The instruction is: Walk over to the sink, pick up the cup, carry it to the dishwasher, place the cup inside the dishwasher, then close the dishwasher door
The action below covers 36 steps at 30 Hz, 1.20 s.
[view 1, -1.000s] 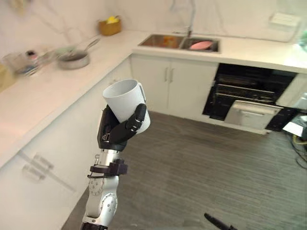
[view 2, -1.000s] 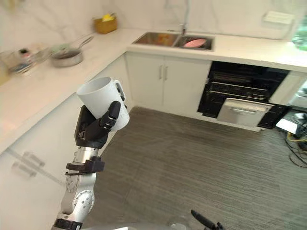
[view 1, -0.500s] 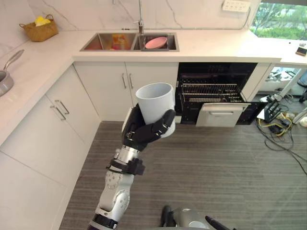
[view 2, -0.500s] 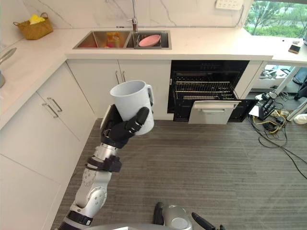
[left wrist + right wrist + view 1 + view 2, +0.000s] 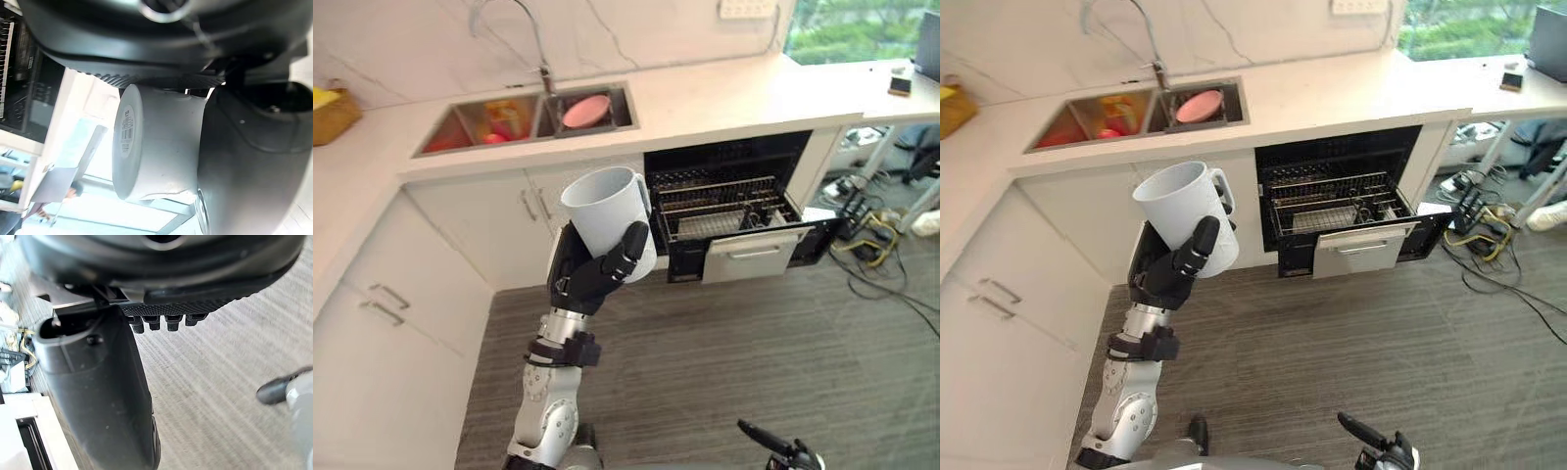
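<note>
A white cup with a handle is held upright at chest height, my left hand shut on its lower body. The left wrist view shows the cup clamped between thumb and fingers, base outward. Beyond it, under the white counter, the dishwasher stands open with its wire rack pulled out above the silver front panel. The sink lies at the back left with a pink plate in it. My right hand hangs low over the floor, fingers relaxed.
White cabinets run along the left side. A yellow basket sits on the left counter and a phone on the right counter. Cables and a power strip lie on the floor right of the dishwasher. Grey plank floor stretches ahead.
The camera has swung round, so the sink and dishwasher now sit further left and closer, with the rack seen from above. My left hand keeps the cup raised.
</note>
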Available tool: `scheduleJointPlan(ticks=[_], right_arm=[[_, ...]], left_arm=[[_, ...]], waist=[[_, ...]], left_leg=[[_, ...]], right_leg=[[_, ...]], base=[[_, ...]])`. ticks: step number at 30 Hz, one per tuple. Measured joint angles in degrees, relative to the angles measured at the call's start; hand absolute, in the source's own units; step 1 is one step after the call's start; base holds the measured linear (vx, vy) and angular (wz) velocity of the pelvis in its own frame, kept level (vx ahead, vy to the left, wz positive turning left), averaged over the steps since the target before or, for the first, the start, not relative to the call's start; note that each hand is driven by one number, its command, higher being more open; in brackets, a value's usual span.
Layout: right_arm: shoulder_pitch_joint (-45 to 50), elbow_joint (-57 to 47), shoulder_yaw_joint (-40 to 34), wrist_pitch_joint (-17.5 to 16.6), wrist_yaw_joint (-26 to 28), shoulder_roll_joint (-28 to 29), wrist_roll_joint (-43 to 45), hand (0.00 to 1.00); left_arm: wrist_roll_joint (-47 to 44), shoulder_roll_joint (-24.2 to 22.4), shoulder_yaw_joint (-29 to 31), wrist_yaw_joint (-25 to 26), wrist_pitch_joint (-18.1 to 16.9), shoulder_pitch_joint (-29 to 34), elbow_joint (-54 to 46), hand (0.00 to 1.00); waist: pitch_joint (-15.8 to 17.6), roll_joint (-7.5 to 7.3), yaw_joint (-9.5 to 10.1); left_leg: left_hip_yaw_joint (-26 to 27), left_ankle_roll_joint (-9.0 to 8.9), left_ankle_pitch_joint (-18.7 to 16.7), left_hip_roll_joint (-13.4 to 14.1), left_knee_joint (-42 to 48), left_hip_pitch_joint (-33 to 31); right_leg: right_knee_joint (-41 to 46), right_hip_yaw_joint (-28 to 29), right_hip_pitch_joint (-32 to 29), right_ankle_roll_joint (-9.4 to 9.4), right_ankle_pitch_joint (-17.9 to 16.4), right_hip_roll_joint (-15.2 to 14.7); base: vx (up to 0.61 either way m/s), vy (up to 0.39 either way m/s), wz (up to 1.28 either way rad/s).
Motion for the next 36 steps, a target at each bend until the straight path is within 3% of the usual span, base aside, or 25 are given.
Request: scheduleJointPlan(ticks=[2, 3, 5, 6, 9, 10, 11, 12, 13, 14, 16, 18, 20, 21, 22, 24, 27, 30, 31, 33, 34, 35, 36], right_arm=[[0.33, 1.45, -0.25, -0.11, -0.16, 0.44, 0.14, 1.0], [-0.06, 2.44, -0.34, 0.0, -0.4, 2.38, 0.29, 1.0], [-0.25, 3.27, -2.16, -0.08, -0.88, 5.08, 2.68, 1.0], [0.25, 3.24, -2.92, -0.26, -1.3, 5.83, 3.87, 1.0], [2.98, 3.17, -4.85, -1.7, -3.85, 7.35, 8.33, 1.0], [3.23, 2.3, -4.81, -2.3, -5.11, 7.35, 8.93, 1.0], [3.51, 0.14, -4.39, -3.05, -6.53, 7.34, 8.72, 1.0], [3.57, -1.11, -3.57, -3.53, -7.46, 7.33, 8.38, 1.0], [3.61, -4.88, -1.56, -4.33, -9.24, 7.31, 8.3, 1.0], [3.56, -10.48, 0.48, -5.36, -10.84, 7.32, 8.25, 1.0], [3.54, -20.93, 2.57, -8.6, -12.14, 7.34, 8.27, 1.0], [2.55, -31.0, 4.09, -13.5, -11.03, 7.28, 7.94, 1.0], [1.1, -37.71, 4.86, -18.48, -8.7, 7.34, 5.57, 1.0], [0.88, -40.35, 5.07, -23.46, -6.47, 7.92, 4.48, 1.0], [1.72, -42.89, 5.25, -26.99, -4.49, 8.4, 4.0, 1.0], [6.24, -52.07, 4.91, -30.62, 2.15, 8.4, 5.9, 1.0], [8.85, -59.19, 4.49, -32.5, 9.79, 8.44, 11.04, 1.0], [10.86, -66.99, 6.04, -33.2, 14.84, 8.47, 11.57, 1.0], [11.81, -69.34, 7.91, -33.07, 16.7, 8.1, 12.66, 1.0], [12.36, -71.95, 10.98, -32.49, 18.89, 8.18, 13.09, 1.0], [12.43, -73.6, 12.98, -31.09, 19.9, 7.63, 13.11, 1.0], [12.59, -75.0, 14.43, -30.35, 21.12, 7.11, 13.11, 1.0], [12.59, -75.1, 14.64, -30.17, 21.86, 7.14, 13.1, 1.0]], left_arm=[[0.0, -0.55, -0.46, -0.62, -0.65, 2.18, 1.56, 0.0], [0.01, 1.05, -0.33, -0.57, -0.76, 2.29, 1.98, 0.0], [-0.94, 2.3, -0.21, -0.54, -0.75, 2.05, 1.98, 0.0], [-1.4, 2.37, -0.38, -0.55, -0.72, 1.86, 1.98, 0.0], [-2.54, 2.28, -2.25, -0.97, -0.73, -0.77, 1.94, 0.0], [-2.51, 2.28, -2.9, -1.13, -0.74, -1.56, 1.89, 0.0], [-2.37, 2.31, -3.13, -1.12, -0.78, -1.51, 1.78, 0.0], [-2.06, 2.44, -3.12, -0.93, -0.78, -1.44, 1.78, 0.0], [-1.86, 2.87, -3.17, -0.51, -0.83, -1.49, 1.75, 0.0], [-1.33, 3.17, -3.32, 0.2, -0.86, -1.86, 1.73, 0.0], [-0.88, 3.68, -4.05, 0.87, -0.85, -1.95, 1.73, 0.0], [-0.82, 4.28, -4.05, 1.05, -0.75, -1.9, 1.79, 0.0], [-0.84, 4.06, -2.37, 1.11, -0.76, -1.91, 1.89, 0.0], [-1.02, 4.07, -0.92, 0.77, -0.91, -1.99, 1.9, 0.0], [-1.17, 3.81, 0.44, -0.13, -1.34, -1.72, 1.95, 0.0], [-2.14, 1.55, 1.89, -1.84, -2.25, -0.96, 1.07, 0.0], [-1.96, -0.47, 1.12, -2.09, -2.98, -0.95, -0.29, 0.0], [1.4, -0.67, -2.54, -0.01, -4.58, -0.82, -0.62, 0.0], [3.09, -0.76, -4.03, 1.16, -4.96, -0.16, -0.98, 0.0], [4.79, -1.4, -4.68, 2.14, -5.25, 0.52, -1.54, 0.0], [5.07, -2.54, -4.64, 3.28, -5.28, 2.06, -1.95, 0.0], [5.16, -3.71, -4.56, 4.2, -5.31, 3.92, -2.27, 0.0], [5.2, -4.0, -4.56, 4.31, -5.3, 4.81, -2.28, 0.0]], waist=[[-0.87, -0.71, 0.47], [-1.81, -3.04, 0.27], [-1.99, -4.18, -0.28], [-2.13, -4.24, -0.45], [-3.08, -4.28, -0.57], [-3.13, -4.02, -0.52], [-3.08, -3.16, -0.57], [-3.08, -2.75, -0.74], [-3.45, -2.32, -1.62], [-3.48, -2.27, -2.99], [-3.43, -2.17, -4.01], [-3.3, -2.18, -4.14], [-2.21, -2.25, -4.16], [-1.62, -2.77, -4.2], [-1.3, -2.98, -4.16], [-1.83, -0.89, -3.79], [-1.7, -1.0, -4.18], [-1.89, -0.65, -4.49], [-2.62, 0.15, -4.52], [-2.82, 0.03, -4.27], [-2.36, 0.71, -3.92], [-1.54, 1.65, -3.04], [-1.48, 1.94, -2.76]], left_leg=[[0.53, -1.13, 8.77, -0.6, 1.6, 0.98], [2.88, 0.61, 6.72, -2.65, 3.12, 1.23], [4.29, 1.93, 3.28, -3.81, 6.1, 1.41], [4.51, 2.54, 2.22, -4.25, 6.77, 1.79], [5.48, 4.54, -0.75, -7.54, 5.77, 5.67], [6.69, 5.17, -1.62, -8.44, 4.43, 7.97], [8.91, 5.77, -2.8, -8.36, 2.78, 10.89], [10.03, 5.91, -3.28, -8.13, 2.33, 12.09], [11.68, 5.93, -4.33, -7.68, 2.12, 13.37], [12.52, 6.7, -4.9, -7.46, 2.21, 14.12], [14.1, 7.01, -5.39, -6.96, 2.11, 15.15], [15.37, 7.03, -5.62, -6.32, 1.91, 15.52], [15.7, 6.26, -6.14, -5.83, 1.65, 16.83], [15.73, 5.11, -7.33, -5.79, 2.71, 17.82], [15.42, 4.0, -9.06, -5.6, 4.67, 18.16], [15.49, 2.73, -10.75, -2.83, 6.7, 18.01], [15.53, 1.85, -11.45, -1.77, 6.74, 18.31], [15.66, 1.13, -14.5, -0.47, 9.19, 19.39], [15.92, 0.1, -15.65, 0.6, 9.95, 19.92], [15.53, -0.08, -16.66, 3.87, 24.85, 15.04], [13.51, 2.05, -13.4, 7.2, 40.1, 8.89], [10.88, 0.95, -12.89, 9.69, 51.01, 3.77], [10.07, 0.57, -13.18, 10.19, 53.47, 2.11]], right_leg=[[-0.01, 3.53, 2.1, 3.08, -1.82, -2.01], [0.18, 4.73, 1.82, 5.01, -1.25, -4.93], [-0.03, 3.85, 2.35, 8.57, 2.3, -6.89], [0.05, 3.42, 2.85, 9.02, 3.56, -7.39], [11.35, 0.06, -0.38, 7.44, 6.43, -10.58], [20.81, -1.88, -5.08, 3.93, 8.66, -12.47], [29.77, -4.74, -9.41, -1.33, 11.35, -14.44], [32.8, -5.83, -11.13, -1.47, 10.52, -14.86], [35.25, -8.28, -13.65, -0.61, 7.29, -14.4], [34.08, -10.56, -15.02, 1.44, 4.12, -13.23], [27.03, -14.9, -15.67, 2.75, 1.36, -9.83], [16.79, -18.83, -15.71, 2.44, 1.22, -6.1], [10.05, -19.92, -16.08, 0.28, 2.99, -3.75], [7.29, -19.62, -16.15, -0.81, 6.77, -3.82], [6.88, -19.73, -15.46, -3.36, 9.33, -3.83], [6.59, -19.99, -14.3, -3.63, 8.5, -1.59], [6.51, -20.17, -13.77, -3.88, 7.33, -0.48], [9.04, -19.88, -12.85, -3.85, 3.77, -0.05], [8.97, -19.81, -12.17, -4.26, 2.37, 0.88], [8.01, -19.81, -10.63, -4.95, 1.35, 1.89], [7.73, -19.04, -9.08, -5.24, 0.89, 2.54], [7.19, -18.26, -6.77, -5.15, 0.24, 3.32], [6.82, -17.9, -5.83, -5.02, -0.11, 3.41]], base=[[0.37, 0.397, -0.8], [0.31, 0.349, -0.62], [0.29, 0.346, -0.29], [0.32, 0.436, -0.09], [0.24, 0.369, -0.03], [0.14, 0.277, -0.55], [0.12, 0.274, -0.75], [0.1, 0.253, -0.91], [0.12, 0.197, -0.72], [0.13, 0.162, -0.57], [0.18, 0.077, -0.42], [0.18, -0.002, -0.44], [0.18, -0.121, -0.26], [0.15, -0.149, -0.06], [0.19, -0.19, -0.05], [0.21, -0.181, -0.06], [0.1, -0.129, -0.03], [0.04, -0.056, -0.06], [0.11, -0.041, -0.01], [0.14, -0.041, -0.06], [0.19, -0.035, -0.29], [0.22, -0.014, -0.34], [0.26, 0.051, -0.26]])
